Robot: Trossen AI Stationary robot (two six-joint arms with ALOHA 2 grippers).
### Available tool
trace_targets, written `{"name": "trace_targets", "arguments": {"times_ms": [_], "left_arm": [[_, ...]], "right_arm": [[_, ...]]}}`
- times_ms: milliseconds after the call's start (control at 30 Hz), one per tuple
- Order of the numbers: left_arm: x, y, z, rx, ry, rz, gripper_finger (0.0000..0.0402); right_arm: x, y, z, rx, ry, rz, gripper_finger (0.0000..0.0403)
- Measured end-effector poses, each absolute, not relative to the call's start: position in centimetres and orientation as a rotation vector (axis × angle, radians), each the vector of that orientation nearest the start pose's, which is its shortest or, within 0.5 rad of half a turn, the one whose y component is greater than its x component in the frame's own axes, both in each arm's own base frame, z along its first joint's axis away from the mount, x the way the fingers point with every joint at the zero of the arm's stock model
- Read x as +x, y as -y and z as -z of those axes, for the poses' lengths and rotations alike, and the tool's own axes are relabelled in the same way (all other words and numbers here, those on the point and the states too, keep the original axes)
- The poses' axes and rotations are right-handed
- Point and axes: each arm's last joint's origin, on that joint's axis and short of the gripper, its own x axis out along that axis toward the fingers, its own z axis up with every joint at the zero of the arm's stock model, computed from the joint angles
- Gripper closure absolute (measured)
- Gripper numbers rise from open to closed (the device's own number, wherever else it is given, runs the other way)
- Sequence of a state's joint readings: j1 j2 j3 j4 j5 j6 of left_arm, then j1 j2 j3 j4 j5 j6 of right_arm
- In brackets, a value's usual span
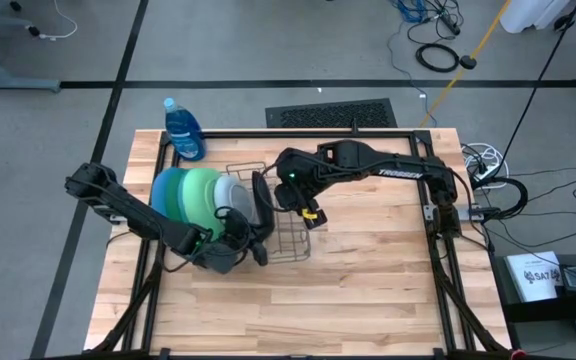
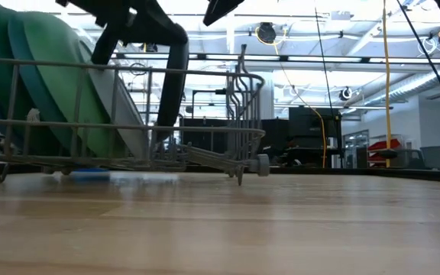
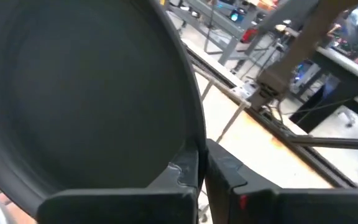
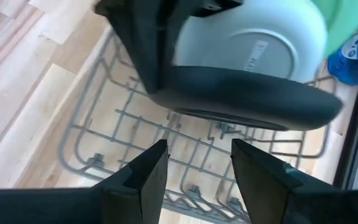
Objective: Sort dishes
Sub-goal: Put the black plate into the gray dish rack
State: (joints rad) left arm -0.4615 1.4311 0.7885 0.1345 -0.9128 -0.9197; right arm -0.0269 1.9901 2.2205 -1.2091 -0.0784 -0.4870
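A grey wire rack (image 1: 293, 240) stands mid-table. Standing on edge in it are a blue plate (image 1: 163, 195), a dark green plate (image 1: 178, 190), a light green plate (image 1: 202, 192) and a pale plate (image 1: 230, 188). The black plate (image 1: 260, 200) stands upright next to the pale one, and my left gripper (image 1: 253, 240) is shut on it from the rack's near side. My right gripper (image 4: 194, 165) hangs open above the rack's right part, nothing between its fingers, looking down at the black plate (image 4: 247, 99). My left gripper pinches the black plate's rim (image 3: 188, 158) between its two fingers, one on each face. The fingers come nearly level from the table's near-left side. The plate stands upright on edge with its lower part down among the rack's wires (image 2: 163, 134); whether it rests there I cannot tell.
A blue soap bottle (image 1: 183, 130) stands at the table's far left, behind the rack. The rack's right end (image 4: 104, 143) holds no plates. Bare wood lies at the table's near side and right. A black frame runs round the table's edges (image 1: 438, 215).
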Motion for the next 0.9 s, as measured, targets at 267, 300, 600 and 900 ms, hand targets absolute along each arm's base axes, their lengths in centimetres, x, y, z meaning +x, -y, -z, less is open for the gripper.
{"name": "trace_targets", "arguments": {"times_ms": [267,300,600,900], "left_arm": [[27.33,11.07,-22.95,-0.525,-0.134,-0.522,0.0396],[27.33,11.07,-22.95,-0.523,-0.135,-0.521,0.0397],[27.27,11.04,-22.82,-0.532,-0.142,-0.528,0.0399],[27.2,11.22,-22.79,-0.536,-0.15,-0.517,0.034]], "right_arm": [[40.61,0.49,-37.88,-0.401,-0.943,-0.293,0.0232],[40.61,0.49,-37.88,-0.4,-0.943,-0.292,0.0232],[40.56,0.51,-37.86,-0.394,-0.949,-0.291,0.0232],[40.92,0.51,-37.67,-0.392,-0.939,-0.282,0.0229]]}}
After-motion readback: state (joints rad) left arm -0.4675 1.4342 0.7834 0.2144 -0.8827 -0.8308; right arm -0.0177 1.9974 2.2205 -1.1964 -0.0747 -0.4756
